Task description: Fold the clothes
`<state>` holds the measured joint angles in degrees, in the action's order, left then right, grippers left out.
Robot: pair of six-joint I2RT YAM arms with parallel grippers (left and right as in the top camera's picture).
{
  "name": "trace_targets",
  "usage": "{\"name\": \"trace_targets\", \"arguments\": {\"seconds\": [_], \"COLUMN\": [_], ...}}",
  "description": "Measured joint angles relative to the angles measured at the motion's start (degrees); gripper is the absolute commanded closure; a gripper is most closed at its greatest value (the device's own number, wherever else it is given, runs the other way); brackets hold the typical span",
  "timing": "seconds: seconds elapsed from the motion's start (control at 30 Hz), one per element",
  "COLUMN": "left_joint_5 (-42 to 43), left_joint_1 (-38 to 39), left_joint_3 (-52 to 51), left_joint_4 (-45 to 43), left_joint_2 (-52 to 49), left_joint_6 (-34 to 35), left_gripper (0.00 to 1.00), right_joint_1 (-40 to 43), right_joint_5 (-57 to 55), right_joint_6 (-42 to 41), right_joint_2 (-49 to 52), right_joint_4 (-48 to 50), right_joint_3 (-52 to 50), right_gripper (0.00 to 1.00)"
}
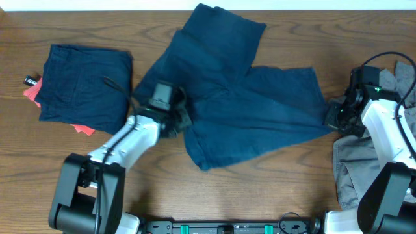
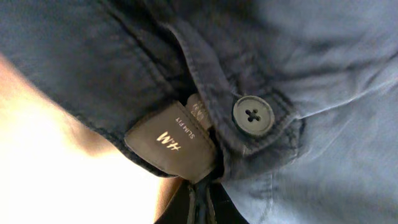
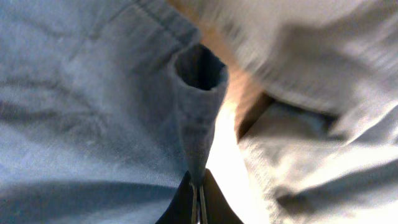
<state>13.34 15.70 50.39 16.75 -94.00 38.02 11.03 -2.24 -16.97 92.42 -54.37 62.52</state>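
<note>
Overhead: large dark navy-blue fabric shorts [image 1: 240,97] spread rumpled across middle of brown wooden tabletop [image 1: 260,188], 1 leg toward far edge, 1 toward right. Left claw [image 1: 174,118] closed on waistband, beside round dark button [image 2: 253,116] and brown H&M label [image 2: 171,140]. Right claw [image 1: 337,116] clamped on pinched fold of leg hem. At left, folded navy-blue garment [image 1: 84,81] atop small coral-red cloth [image 1: 81,128]. At right, crumpled light grey garment [image 1: 351,169] beside right arm.

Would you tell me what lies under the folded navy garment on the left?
A coral-red garment peeks out beneath the folded navy garment; the rest of it is covered.
</note>
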Motion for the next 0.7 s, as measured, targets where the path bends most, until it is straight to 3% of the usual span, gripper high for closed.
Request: {"name": "trace_targets", "arguments": {"seconds": [0.13,0.17,0.27,0.33,0.4,0.57,0.7], "left_joint_5": [0.87,1.42,1.97,2.49,3.96,12.35,16.59], "left_joint_1": [-4.28,-4.92,-6.25,-7.02,-7.3,-6.97,-4.59], "left_joint_3": [3.67,4.33,5.07,5.16,5.07,5.01,5.03], "left_joint_4": [-1.46,-1.29,3.1,9.27,16.26,30.45,36.24], "left_joint_2": [0.0,0.0,0.0,0.0,0.0,-0.02,-0.02], "left_joint_6": [-3.37,-3.96,-5.35,-5.57,-5.9,-6.43,-6.56], "left_gripper": [0.93,0.83,0.33,0.18,0.13,0.11,0.11], "right_joint_1": [-0.48,-0.52,-0.61,-0.59,-0.59,-0.66,-1.31], "right_joint_5": [3.87,4.46,4.09,3.56,3.45,3.23,3.1], "right_joint_6": [-0.66,-0.76,-0.85,-0.85,-0.85,-0.85,-0.87], "right_joint_2": [0.0,0.0,0.0,0.0,0.0,0.0,0.0], "right_joint_4": [-3.74,-4.09,-4.22,-4.0,-3.45,-0.5,2.14], "right_joint_3": [-0.02,-0.02,-0.02,-0.02,-0.02,-0.04,-0.04], "right_gripper": [0.99,0.99,0.99,0.99,0.99,0.99,0.99]}}
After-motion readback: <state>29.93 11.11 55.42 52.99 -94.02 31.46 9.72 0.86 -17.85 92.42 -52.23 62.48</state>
